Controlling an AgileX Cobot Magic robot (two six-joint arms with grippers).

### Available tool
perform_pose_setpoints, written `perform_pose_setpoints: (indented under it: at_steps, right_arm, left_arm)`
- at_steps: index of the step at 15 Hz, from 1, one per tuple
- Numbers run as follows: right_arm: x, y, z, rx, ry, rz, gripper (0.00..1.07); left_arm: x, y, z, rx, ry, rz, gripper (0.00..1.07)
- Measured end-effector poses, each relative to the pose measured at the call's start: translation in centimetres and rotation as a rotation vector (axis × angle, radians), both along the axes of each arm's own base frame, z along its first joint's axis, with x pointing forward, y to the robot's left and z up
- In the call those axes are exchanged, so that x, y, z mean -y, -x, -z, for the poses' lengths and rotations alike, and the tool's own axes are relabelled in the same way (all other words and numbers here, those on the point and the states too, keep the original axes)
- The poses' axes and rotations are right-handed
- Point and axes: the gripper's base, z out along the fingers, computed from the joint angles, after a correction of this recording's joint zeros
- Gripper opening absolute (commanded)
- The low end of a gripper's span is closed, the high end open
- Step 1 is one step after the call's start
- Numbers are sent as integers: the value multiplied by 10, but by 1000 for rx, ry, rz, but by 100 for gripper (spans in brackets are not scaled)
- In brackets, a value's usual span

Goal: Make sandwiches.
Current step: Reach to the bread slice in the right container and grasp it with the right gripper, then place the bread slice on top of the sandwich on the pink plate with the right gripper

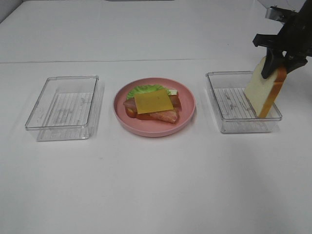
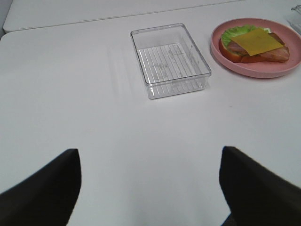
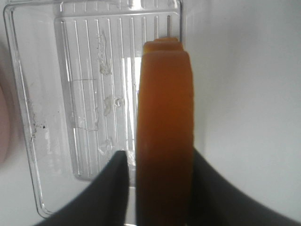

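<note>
A stack sits on the round pink plate [image 1: 187, 114] in the middle: a bread slice at the bottom, green lettuce [image 1: 145, 90], bacon strips [image 1: 163, 116] and a yellow cheese slice [image 1: 153, 102] on top. It also shows in the left wrist view [image 2: 256, 41]. My right gripper [image 1: 276, 62] is shut on the second bread slice [image 1: 263, 90], which hangs edge-down over the right clear tray [image 1: 222, 109]. In the right wrist view its orange crust [image 3: 164, 127] sits between my fingers. My left gripper [image 2: 150, 188] is open and empty, above bare table, out of the exterior view.
A clear tray [image 1: 63, 105] stands left of the plate, and shows in the left wrist view [image 2: 169, 59]. Both trays hold nothing. The white table has a seam line along the back.
</note>
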Motion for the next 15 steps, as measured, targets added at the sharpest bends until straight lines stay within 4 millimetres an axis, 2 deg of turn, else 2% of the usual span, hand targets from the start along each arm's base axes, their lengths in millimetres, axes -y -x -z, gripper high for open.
perform_pose_setpoints:
  at_steps: [1,3,5,6,7,10,13,14,15]
  right_arm:
    - [0,0,0,-1,5,0,0]
    - [0,1,-2,-2,5,2,0]
    - [-1,3,-12,18,-4,4,0]
    - [-7,9,-42,84,-73,18,0]
    - [-10,10,-49,101,-101,22,0]
    - [-28,19,-88,185,-293,23,0]
    - [-69,22,-94,186,-377,-59,0]
    - [-113,27,-92,173,-431,-133,0]
    - [-135,28,-90,170,-485,-154,0]
  left_arm:
    - [0,0,0,0,0,0,77]
    - [0,0,0,0,0,0,77]
    - [0,0,0,0,0,0,77]
    - [0,0,0,0,0,0,77]
    - [0,0,0,0,0,0,77]
    - [0,0,0,0,0,0,77]
    - [0,0,0,0,0,0,77]
    - [0,0,0,0,0,0,77]
    - [0,0,0,0,0,0,77]
